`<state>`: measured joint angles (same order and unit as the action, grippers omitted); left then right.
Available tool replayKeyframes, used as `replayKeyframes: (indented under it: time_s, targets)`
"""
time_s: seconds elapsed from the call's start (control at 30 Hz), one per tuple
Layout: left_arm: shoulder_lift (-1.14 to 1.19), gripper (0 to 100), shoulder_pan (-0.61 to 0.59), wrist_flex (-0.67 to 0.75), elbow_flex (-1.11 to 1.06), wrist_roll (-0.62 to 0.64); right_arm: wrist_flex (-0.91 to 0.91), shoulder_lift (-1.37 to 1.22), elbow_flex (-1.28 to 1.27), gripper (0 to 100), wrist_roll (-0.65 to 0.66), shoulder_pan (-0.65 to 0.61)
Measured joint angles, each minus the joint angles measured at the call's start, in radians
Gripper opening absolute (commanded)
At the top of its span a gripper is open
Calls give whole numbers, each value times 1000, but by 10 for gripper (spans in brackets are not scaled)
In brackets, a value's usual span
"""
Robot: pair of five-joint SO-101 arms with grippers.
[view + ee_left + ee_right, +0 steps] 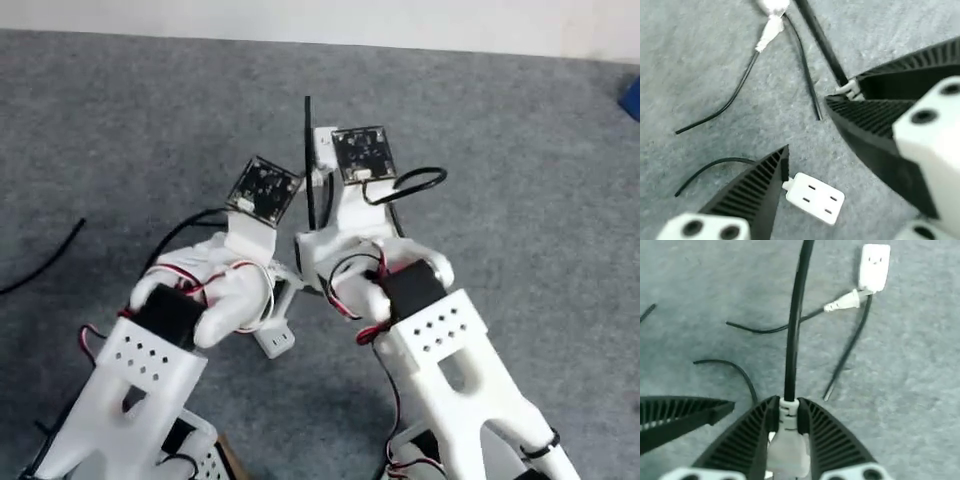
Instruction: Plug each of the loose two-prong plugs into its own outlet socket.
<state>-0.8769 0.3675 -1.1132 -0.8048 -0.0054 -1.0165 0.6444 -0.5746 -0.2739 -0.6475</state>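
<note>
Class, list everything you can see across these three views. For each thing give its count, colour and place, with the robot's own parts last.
Near socket: one, white, on the carpet beside a finger of the left gripper.
Far socket: one, white, on the carpet farther off.
Held plug: one, white, in the right gripper.
Loose plug: one, white, lying at the far socket; cannot tell if it is inserted.
Thick cable: one, black, running from the held plug.
Thin cables: several, black, loose on the carpet.
Blue object: one, blue, at the right edge of the high view.
Carpet: one, grey, under everything.
Left gripper: one, black fingers, open.
Right gripper: one, black fingers, shut on the held plug.
</note>
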Motion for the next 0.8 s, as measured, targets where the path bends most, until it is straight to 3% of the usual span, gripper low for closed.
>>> replayKeyframes:
  time_s: [0.5, 0.8]
  targets:
    - [11, 421, -51, 130, -110, -29, -250, 2, 143, 5, -3, -25]
    - [11, 421, -91, 138, -112, -51, -348, 6, 178, 5, 110, -26]
